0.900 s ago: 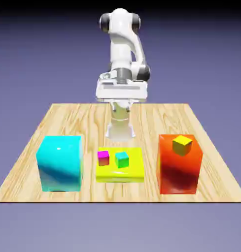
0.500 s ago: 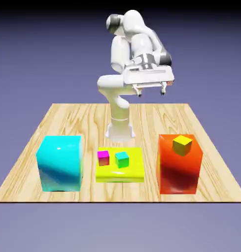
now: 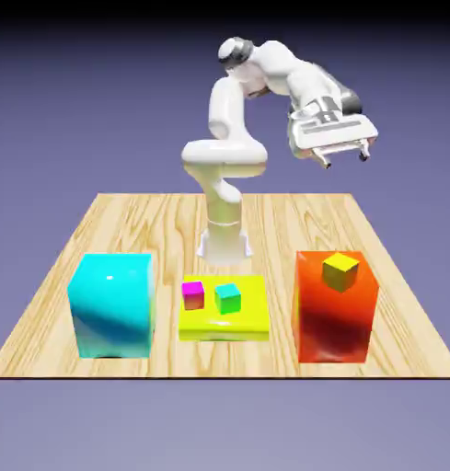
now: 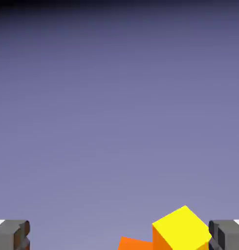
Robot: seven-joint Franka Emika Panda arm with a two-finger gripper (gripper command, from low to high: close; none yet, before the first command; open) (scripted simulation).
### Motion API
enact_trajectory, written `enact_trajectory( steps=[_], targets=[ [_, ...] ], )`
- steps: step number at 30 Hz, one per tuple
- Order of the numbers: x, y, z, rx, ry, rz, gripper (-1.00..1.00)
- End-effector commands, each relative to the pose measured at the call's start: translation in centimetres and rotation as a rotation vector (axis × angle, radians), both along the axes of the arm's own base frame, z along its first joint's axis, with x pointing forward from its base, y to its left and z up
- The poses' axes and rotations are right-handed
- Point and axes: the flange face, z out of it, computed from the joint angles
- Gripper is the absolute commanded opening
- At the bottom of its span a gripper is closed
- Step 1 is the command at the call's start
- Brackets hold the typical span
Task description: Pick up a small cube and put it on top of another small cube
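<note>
Small cube with the blue faces is not showing in either view, so you are working without sight of it; it may be hiding behind one of the big blocks. Your gripper (image 3: 343,160) has been swinging away from the middle of the surface (image 3: 127,221) and is now hanging high above the orange block (image 3: 335,313), a little behind it. The fingers (image 4: 11,234) are standing wide apart and holding nothing. The hand view is catching the yellow cube (image 4: 182,228) sitting on top of the orange block, close to one finger. That is suggesting you are lining up on this cube, while the magenta cube (image 3: 193,295) and teal cube (image 3: 228,298) are lying untouched, well apart from the orange block
</note>
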Motion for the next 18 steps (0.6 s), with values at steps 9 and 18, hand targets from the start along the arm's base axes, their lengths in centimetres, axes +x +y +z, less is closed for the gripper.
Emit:
enact_trajectory(
  steps=[9, 18],
  targets=[
    [-5.1, 4.8, -6.3, 0.003, -0.020, 0.071, 0.00],
    [-8.7, 6.5, -15.2, -0.014, -0.022, 0.115, 0.00]
  ],
)
